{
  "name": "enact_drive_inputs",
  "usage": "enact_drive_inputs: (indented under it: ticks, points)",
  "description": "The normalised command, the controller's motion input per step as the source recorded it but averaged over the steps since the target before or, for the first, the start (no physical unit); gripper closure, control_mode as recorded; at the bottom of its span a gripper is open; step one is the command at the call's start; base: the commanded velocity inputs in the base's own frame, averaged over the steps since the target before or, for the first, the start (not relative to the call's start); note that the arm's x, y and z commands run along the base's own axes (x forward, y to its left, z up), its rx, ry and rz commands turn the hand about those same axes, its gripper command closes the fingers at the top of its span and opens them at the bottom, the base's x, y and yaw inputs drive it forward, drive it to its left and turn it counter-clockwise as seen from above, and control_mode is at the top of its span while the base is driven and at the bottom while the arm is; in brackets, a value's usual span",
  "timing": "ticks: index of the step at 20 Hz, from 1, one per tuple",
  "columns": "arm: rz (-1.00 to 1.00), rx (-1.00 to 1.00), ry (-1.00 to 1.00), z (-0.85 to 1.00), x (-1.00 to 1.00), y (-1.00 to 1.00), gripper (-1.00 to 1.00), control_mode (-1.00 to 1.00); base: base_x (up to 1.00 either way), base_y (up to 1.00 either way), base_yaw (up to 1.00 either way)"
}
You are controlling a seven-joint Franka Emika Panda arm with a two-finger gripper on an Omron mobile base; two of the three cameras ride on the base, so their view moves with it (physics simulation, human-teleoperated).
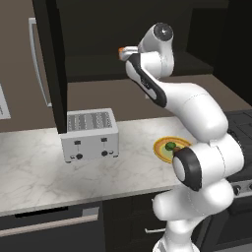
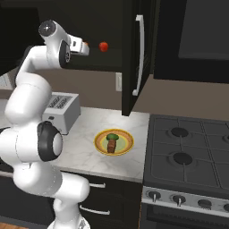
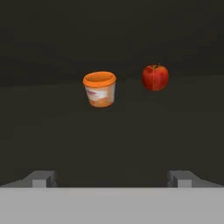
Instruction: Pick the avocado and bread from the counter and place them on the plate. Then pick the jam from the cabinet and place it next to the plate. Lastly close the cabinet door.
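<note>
While the avocado (image 2: 112, 136) and bread (image 2: 112, 145) sit on the plate (image 2: 99, 144) | pincer (image 3: 112, 178) wide, empty | jam (image 3: 100, 89) upright on cabinet shelf beside apple (image 3: 155, 77) | you centre on the jar, advance level, avoid the apple.

Jam jar (image 1: 127, 50) in the left base view: mostly hidden behind the arm's wrist, just an orange sliver visible | Plate (image 1: 162, 145): near side covered by the elbow joint | Avocado (image 1: 171, 146): partly hidden | Jar label (image 3: 97, 94) in the hand view: too blurred to read | Toaster (image 2: 62, 107) in the right base view: left part behind the arm
</note>
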Motion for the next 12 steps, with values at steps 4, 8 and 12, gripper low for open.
enact_drive_inputs:
  ticks: [4, 8, 12]
  points:
    - [0.00, 0.00, 0.03, 0.00, 0.31, 0.01, -1.00, -1.00, 0.00, 0.00, 0.00]
    - [0.00, 0.00, 0.00, 0.00, 0.29, 0.07, -1.00, -1.00, 0.00, 0.00, 0.00]
    - [0.00, 0.00, 0.00, 0.00, 0.23, 0.13, -1.00, -1.00, 0.00, 0.00, 0.00]
